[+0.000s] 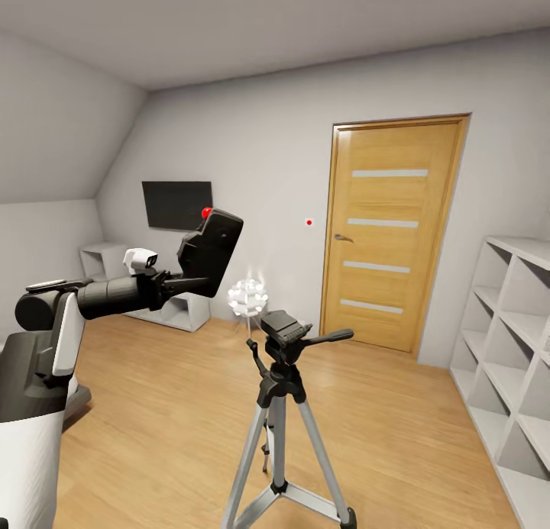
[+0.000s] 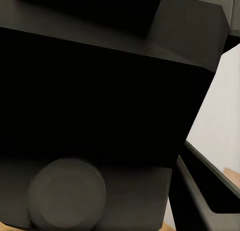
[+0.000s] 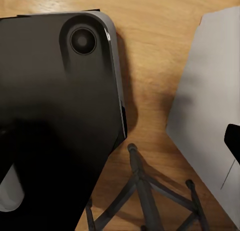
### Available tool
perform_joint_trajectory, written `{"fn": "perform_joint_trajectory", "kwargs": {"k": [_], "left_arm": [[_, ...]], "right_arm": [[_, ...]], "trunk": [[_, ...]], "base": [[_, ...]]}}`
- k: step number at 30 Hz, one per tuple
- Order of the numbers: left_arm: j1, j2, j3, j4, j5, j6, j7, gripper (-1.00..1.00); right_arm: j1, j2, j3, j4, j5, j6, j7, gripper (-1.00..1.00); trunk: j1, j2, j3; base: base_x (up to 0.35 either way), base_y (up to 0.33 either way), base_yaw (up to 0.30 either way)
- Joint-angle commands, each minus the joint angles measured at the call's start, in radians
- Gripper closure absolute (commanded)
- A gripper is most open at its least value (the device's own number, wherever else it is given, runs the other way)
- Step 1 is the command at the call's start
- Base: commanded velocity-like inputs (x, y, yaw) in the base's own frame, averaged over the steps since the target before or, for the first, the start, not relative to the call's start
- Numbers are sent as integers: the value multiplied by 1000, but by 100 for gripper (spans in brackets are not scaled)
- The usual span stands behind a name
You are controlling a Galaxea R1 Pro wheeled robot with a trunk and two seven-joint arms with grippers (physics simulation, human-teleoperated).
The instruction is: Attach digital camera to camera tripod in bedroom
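A black camera with a red button is being shown; silver legs and black joints are being seen on the tripod; the door is oak with frosted strips.

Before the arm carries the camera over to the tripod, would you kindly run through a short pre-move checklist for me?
1. Small black boxy digital camera held by left claw: ok.
2. Camera level: not ok, tilted, red button at upper corner.
3. Silver-legged camera tripod upright on wood floor: ok.
4. Black pan head bare on top: ok.
5. Camera over the head: not ok, it is up and to the left.
6. Grip firmness: cannot tell.
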Motion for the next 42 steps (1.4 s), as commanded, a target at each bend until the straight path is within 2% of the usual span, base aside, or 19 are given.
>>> {"fn": "perform_joint_trajectory", "kwargs": {"k": [1,42], "left_arm": [[0,0,0,0,2,7,-3,100],[0,0,0,2,2,7,-3,100]], "right_arm": [[0,0,7,2,-9,-5,0,-100],[0,0,7,2,-9,-5,0,-100]], "trunk": [[0,-1,0],[0,-1,0]], "base": [[0,0,-7],[-16,-31,-1]]}}
